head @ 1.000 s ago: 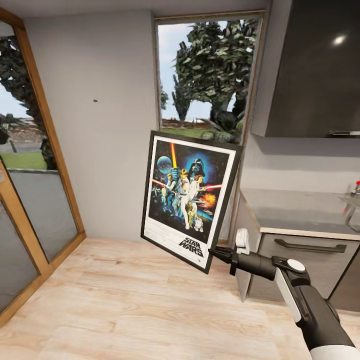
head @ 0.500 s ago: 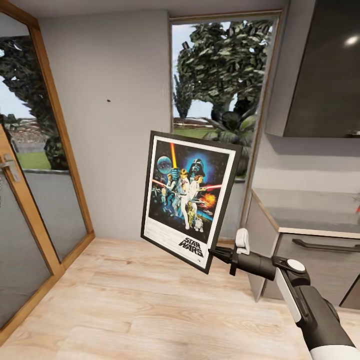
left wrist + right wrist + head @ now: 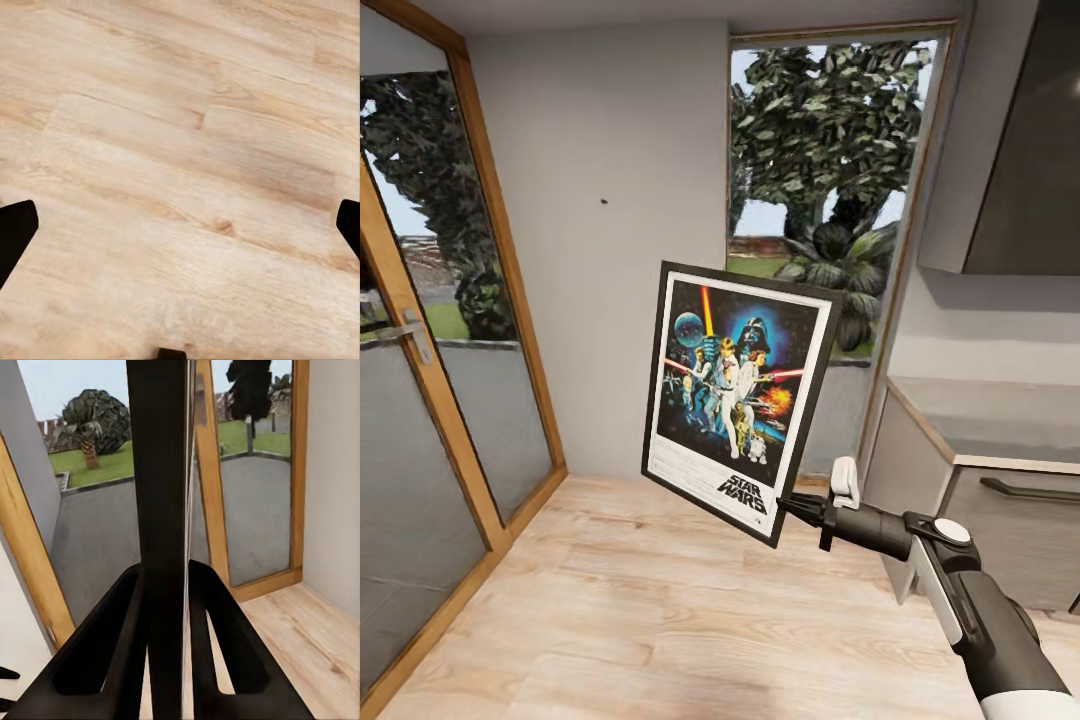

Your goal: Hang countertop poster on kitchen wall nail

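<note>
- Since the earlier frames the whole head view has swung leftward; the window (image 3: 825,215), the counter (image 3: 1000,420) and the wall cabinet (image 3: 1015,150) all sit further toward the right edge, while more of the glass door (image 3: 430,400) with its handle shows at the left; this is the camera turning, not the things moving
- Relative to the robot, the poster (image 3: 738,395) and the right arm keep the same place in the view as before
- right end effector (image 3: 792,505): closed on the poster's lower right corner; in the right wrist view its two dark fingers (image 3: 105,645) press either side of the frame's thin black edge (image 3: 161,510), which runs straight up between them
- left end effector (image 3: 180,225): its dark fingertips show at opposite edges of the left wrist view, spread wide apart, with nothing between them but the pale wood floor (image 3: 180,150)
- the poster is held in the air, clear of the counter, upright but tilted with its top leaning to the right; thin black frame, white border, colourful figures on dark blue, a red blade of light, black STAR WARS logo at the bottom
- wall nail (image 3: 604,201): a tiny dark dot on the plain light-grey wall, above and left of the poster, well apart from it
</note>
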{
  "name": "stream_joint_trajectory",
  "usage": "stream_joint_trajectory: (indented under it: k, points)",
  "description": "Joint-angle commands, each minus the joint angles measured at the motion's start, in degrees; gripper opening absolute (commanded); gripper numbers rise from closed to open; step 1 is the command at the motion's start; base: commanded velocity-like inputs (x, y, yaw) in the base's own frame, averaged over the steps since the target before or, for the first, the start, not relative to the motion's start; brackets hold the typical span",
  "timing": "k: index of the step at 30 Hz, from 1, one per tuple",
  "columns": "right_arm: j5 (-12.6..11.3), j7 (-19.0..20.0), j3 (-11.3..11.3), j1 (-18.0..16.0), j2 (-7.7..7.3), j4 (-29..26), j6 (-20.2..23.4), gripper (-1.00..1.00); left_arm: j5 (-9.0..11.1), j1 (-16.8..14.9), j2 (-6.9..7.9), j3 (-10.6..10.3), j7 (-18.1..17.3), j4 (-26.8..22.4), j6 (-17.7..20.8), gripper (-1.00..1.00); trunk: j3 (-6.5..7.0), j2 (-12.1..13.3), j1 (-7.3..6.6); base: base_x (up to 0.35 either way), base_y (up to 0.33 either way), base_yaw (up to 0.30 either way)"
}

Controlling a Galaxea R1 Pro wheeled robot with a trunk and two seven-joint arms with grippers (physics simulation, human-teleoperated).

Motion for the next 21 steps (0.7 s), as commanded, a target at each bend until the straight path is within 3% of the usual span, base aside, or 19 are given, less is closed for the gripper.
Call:
stream_joint_trajectory:
  k: [1, 21]
  points:
    - [-0.38, 0.26, -0.02, -0.02, 0.00, 0.01, 0.77, -1.00, -0.06, 0.00, -0.01, 0.12, -0.29, 0.03, -0.15, 1.00, 0.00, -0.03, 0.02, 0.000, 0.345, 0.000]
    - [-0.30, 0.26, -0.07, -0.06, 0.00, 0.01, 0.78, -1.00, -0.06, 0.00, -0.01, 0.12, -0.29, 0.03, -0.15, 1.00, 0.00, -0.03, 0.02, 0.120, 0.345, 0.000]
